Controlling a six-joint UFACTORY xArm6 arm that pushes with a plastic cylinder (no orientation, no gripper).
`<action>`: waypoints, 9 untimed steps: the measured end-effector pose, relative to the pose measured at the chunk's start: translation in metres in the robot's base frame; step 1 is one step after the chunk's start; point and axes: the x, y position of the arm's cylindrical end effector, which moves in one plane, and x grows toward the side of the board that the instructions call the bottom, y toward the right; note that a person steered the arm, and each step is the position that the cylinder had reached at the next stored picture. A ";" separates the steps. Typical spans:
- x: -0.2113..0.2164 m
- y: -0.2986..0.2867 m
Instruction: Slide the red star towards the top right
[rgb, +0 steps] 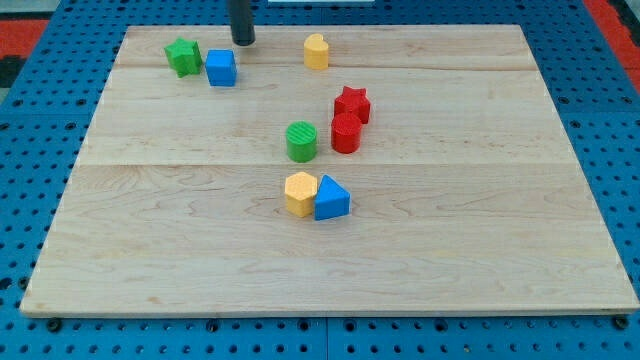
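Note:
The red star (352, 103) lies right of the board's middle, in the upper half. A red cylinder (346, 132) touches it just below. My tip (243, 42) is at the view's top, left of centre, well up and left of the red star. The tip stands just above and right of a blue cube (221, 68), with a small gap between them.
A green star (183, 56) sits left of the blue cube. A yellow block (316, 51) is at the top, right of my tip. A green cylinder (301, 141) sits left of the red cylinder. A yellow hexagon (300, 193) and blue triangle (332, 198) touch lower down.

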 end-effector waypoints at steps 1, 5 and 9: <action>0.066 0.000; 0.133 0.176; 0.045 0.189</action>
